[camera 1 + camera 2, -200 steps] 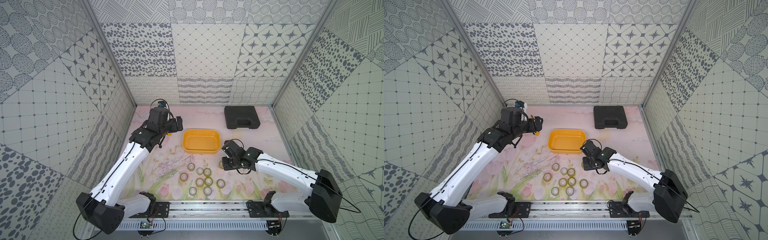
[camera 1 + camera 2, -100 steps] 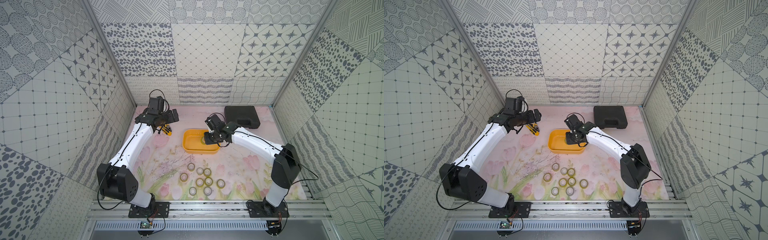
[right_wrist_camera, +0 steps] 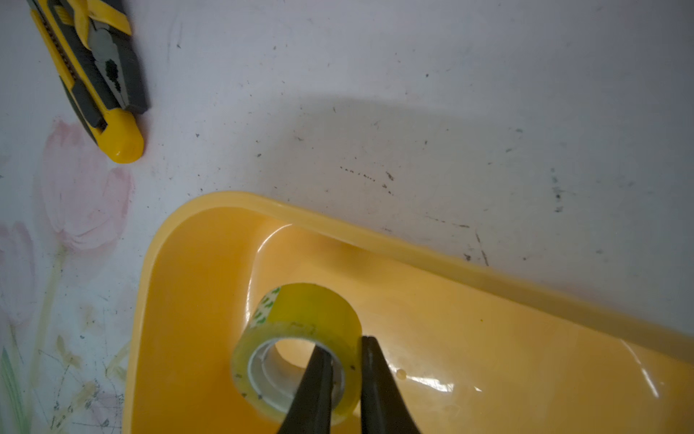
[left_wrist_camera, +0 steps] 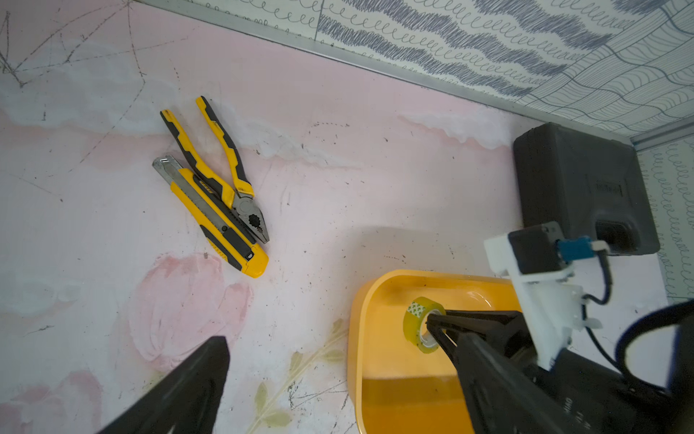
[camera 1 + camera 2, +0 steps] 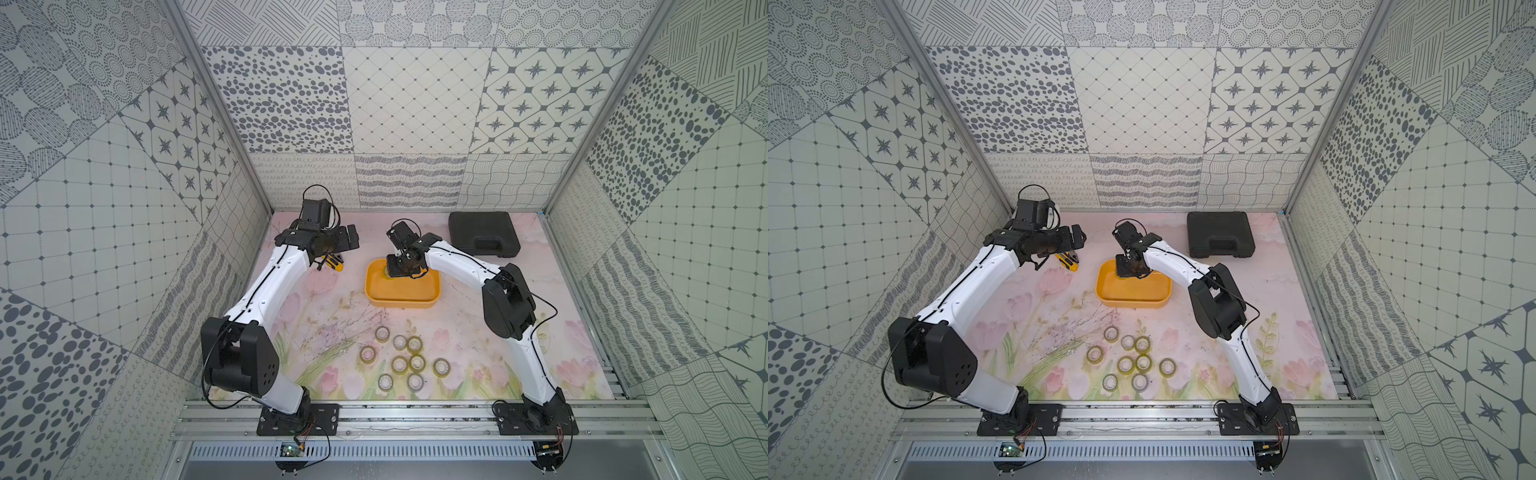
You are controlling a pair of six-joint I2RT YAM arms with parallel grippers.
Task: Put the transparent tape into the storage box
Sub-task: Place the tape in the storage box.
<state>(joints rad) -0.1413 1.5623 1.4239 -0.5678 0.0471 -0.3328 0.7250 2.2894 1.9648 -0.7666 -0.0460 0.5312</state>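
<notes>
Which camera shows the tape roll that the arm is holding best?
The right wrist view: the tape roll is close and sharp, pinched by the right gripper, with one finger through its core. The left wrist view shows it smaller, over the box. In both top views the gripper nearly hides it.

black case by the back wall; pliers touching a yellow utility knife

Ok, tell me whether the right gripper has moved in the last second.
Yes. In a top view the right gripper has swung from in front of the yellow tub to over its far corner, gripping a tape roll.
</notes>
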